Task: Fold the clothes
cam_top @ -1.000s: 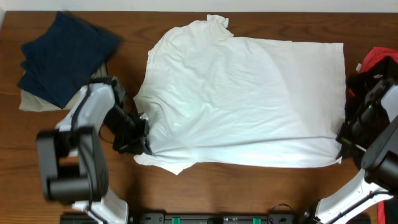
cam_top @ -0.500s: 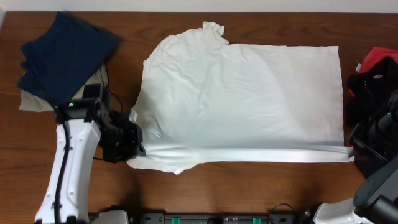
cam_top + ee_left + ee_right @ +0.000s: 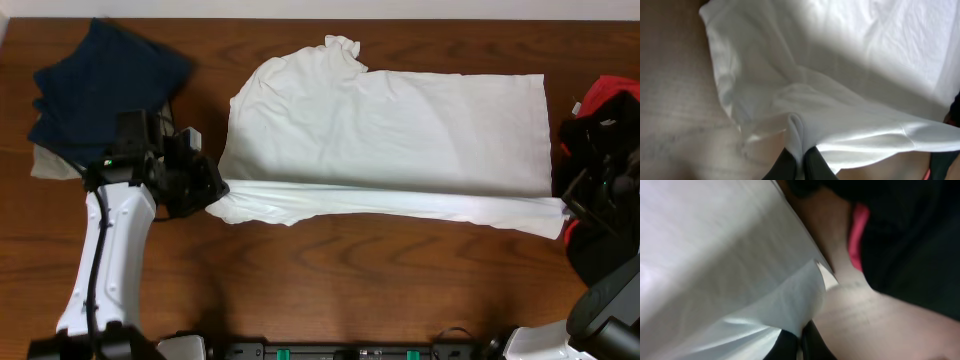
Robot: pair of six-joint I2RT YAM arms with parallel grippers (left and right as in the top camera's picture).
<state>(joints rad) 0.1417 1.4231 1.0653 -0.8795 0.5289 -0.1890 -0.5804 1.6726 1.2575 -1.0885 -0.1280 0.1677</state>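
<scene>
A large white short-sleeved cotton T-shirt (image 3: 400,120) is lying spread across the middle of the brown wooden table (image 3: 330,290), showing only plain white cloth. Its near edge is being held up as a long, narrow, stretched band running from left to right across the front of the shirt. What lies under this band is hidden.

The left gripper (image 3: 212,190) is pinching the left end of the band. In the left wrist view, its two dark fingers (image 3: 782,169) are pressing together on a thin ridge of the white fabric (image 3: 840,75), though the fingers are mostly cut off by the bottom of the frame.

The right gripper (image 3: 566,206) is clamping the right end of the band at the shirt's corner. From overhead its fingertips are blending into the dark arm and are hard to make out. The right wrist view is blurred, but it is showing the jaws closed on the corner of the cloth (image 3: 705,255).

At the far left, a folded navy blue garment (image 3: 100,85) is lying on top of a folded beige garment (image 3: 48,165) and covering most of it. At the right edge, a red cloth item (image 3: 610,95) is peeking out from a black shape (image 3: 590,135). Both are cut off by the frame, and I cannot tell what they are.
</scene>
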